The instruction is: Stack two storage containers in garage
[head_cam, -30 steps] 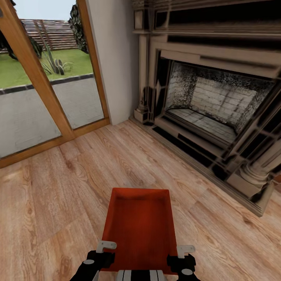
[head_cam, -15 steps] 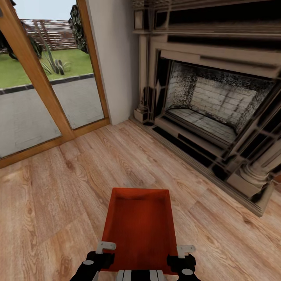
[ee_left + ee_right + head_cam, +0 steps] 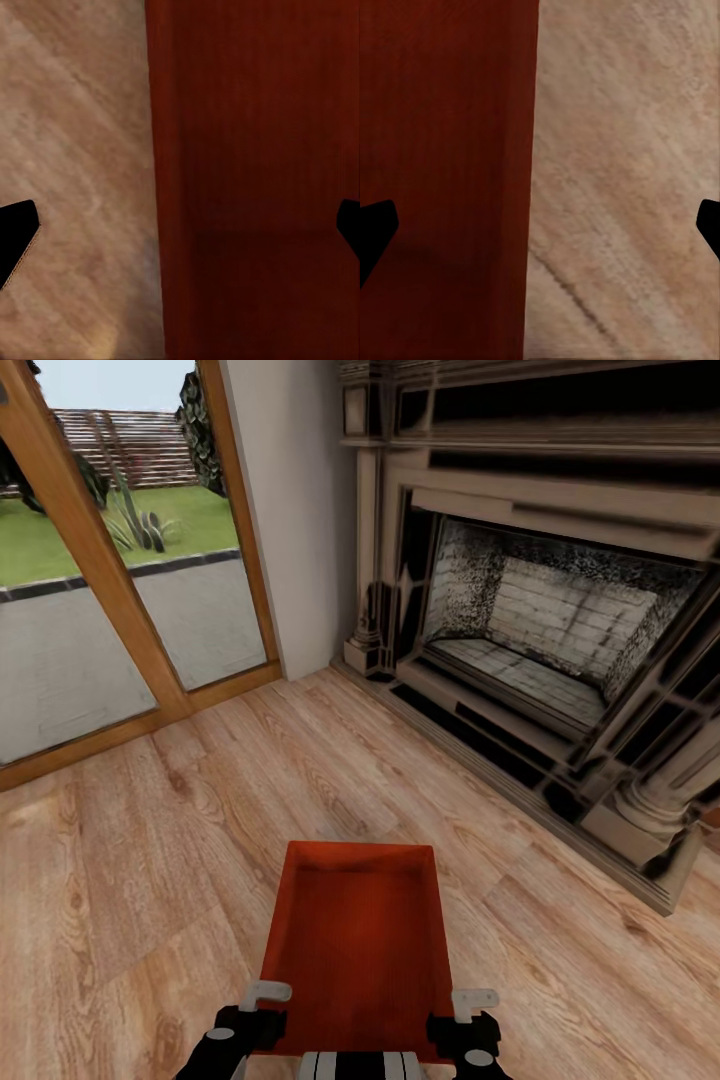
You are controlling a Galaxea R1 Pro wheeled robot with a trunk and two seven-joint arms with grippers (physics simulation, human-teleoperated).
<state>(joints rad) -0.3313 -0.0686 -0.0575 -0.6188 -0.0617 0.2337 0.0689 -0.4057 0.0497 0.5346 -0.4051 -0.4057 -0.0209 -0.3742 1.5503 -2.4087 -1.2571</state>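
One orange-red storage container point(image 3: 355, 940) lies on the light wood-plank floor point(image 3: 150, 840) of the living room, just ahead of me, its long side pointing away. My left gripper point(image 3: 262, 1000) hangs at its near left corner and my right gripper point(image 3: 472, 1002) at its near right corner. In the left wrist view the open left gripper point(image 3: 184, 232) straddles the container point(image 3: 255, 150) wall, fingers wide apart and touching nothing. The right gripper point(image 3: 540, 229) is likewise open across the opposite wall of the container point(image 3: 442, 135). The garage is out of view.
A large stone fireplace point(image 3: 540, 630) with a raised hearth fills the right side. A wood-framed glass door point(image 3: 100, 560) looking onto a yard stands at the left, with a white wall pier point(image 3: 300, 510) between them. Wood flooring stretches left of the container.
The left gripper has edged slightly outward, toward the lower left of the head view. The container and the right gripper have stayed put.
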